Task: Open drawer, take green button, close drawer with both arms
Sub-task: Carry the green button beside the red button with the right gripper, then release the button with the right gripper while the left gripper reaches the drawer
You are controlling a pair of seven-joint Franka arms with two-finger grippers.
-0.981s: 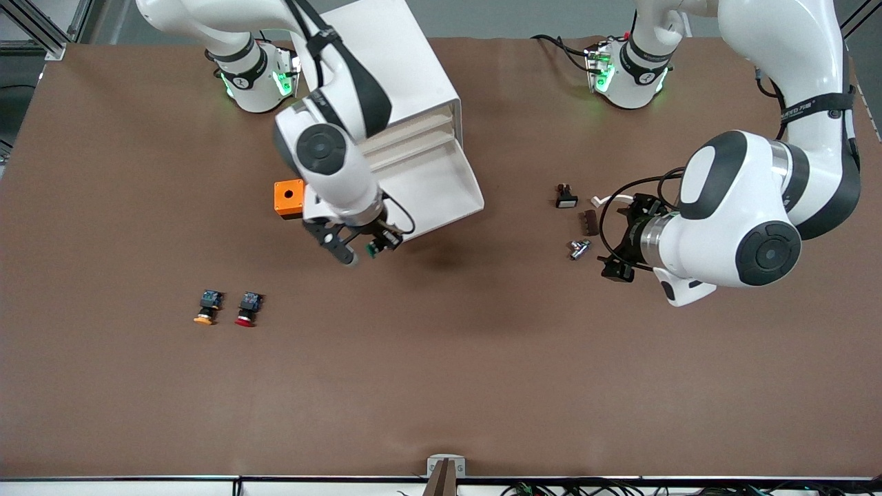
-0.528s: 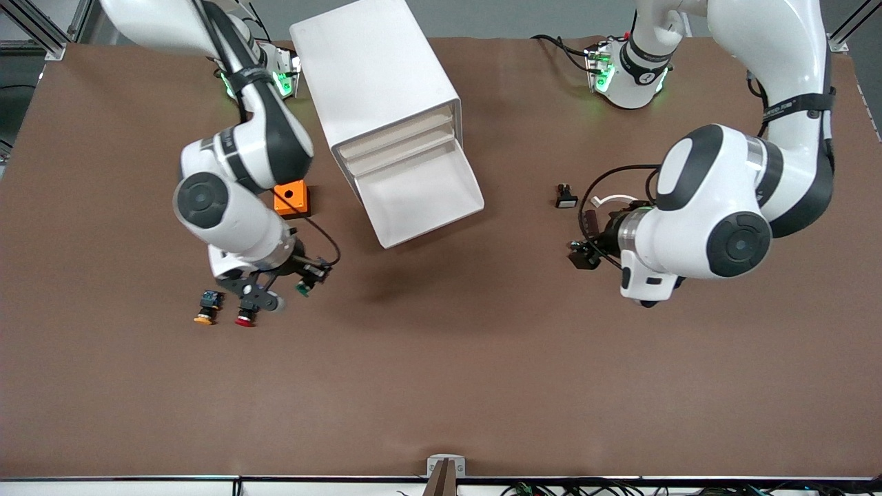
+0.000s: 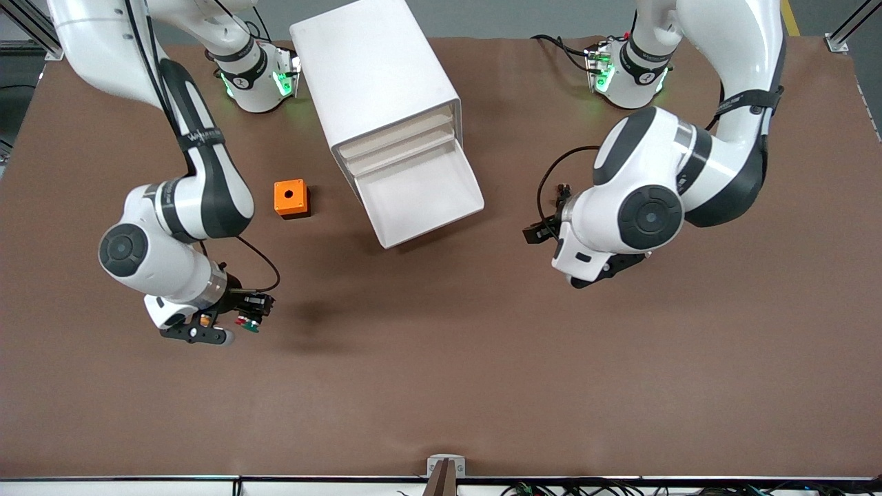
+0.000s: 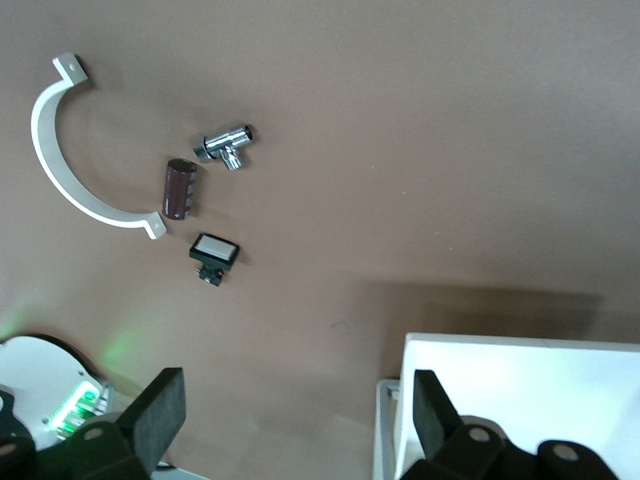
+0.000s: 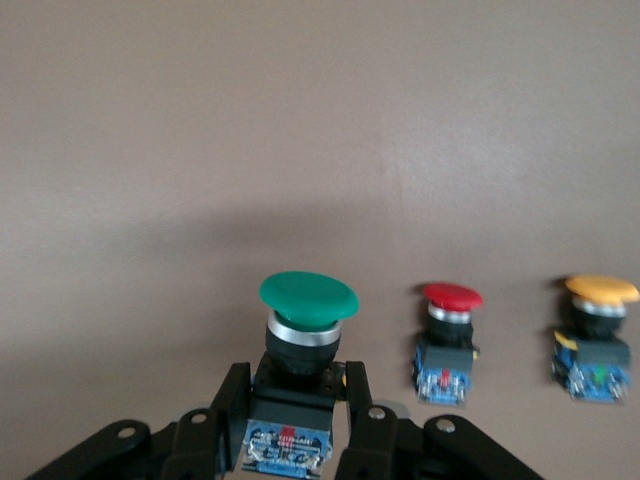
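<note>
The right hand (image 3: 242,318) hangs low over the brown counter (image 3: 441,386) toward the right arm's end, its two black fingers (image 5: 228,412) pinched shut on the black body of the small push button with a round green cap (image 5: 308,297); the blue rear block sits between the fingers and the cap points away from the wrist. In the right wrist view, a red-capped push button (image 5: 449,340) and an orange-capped push button (image 5: 598,335) lie on the counter just beside the held one, close together but apart from each other. The white boxy plastic cabinet (image 3: 375,76) stands between the two arm bases, and its shallow white tray drawer (image 3: 420,196) is pulled out toward the front camera, its outer edge well clear of both hands. A small orange cube with a round hole (image 3: 290,198) sits on the counter beside the cabinet, toward the right arm's end. The left hand (image 4: 290,415) hovers over the counter toward the left arm's end with its fingers spread wide and nothing between them; a corner of the white drawer shows near one fingertip. In the left wrist view lie a white curved plastic clip (image 4: 80,165), a short brown cylinder (image 4: 179,188), a chrome metal fitting (image 4: 226,148) and a small black switch with a white face (image 4: 213,253), near each other but not touching. The broad stretch of counter nearer the front camera lies open to its edge.
</note>
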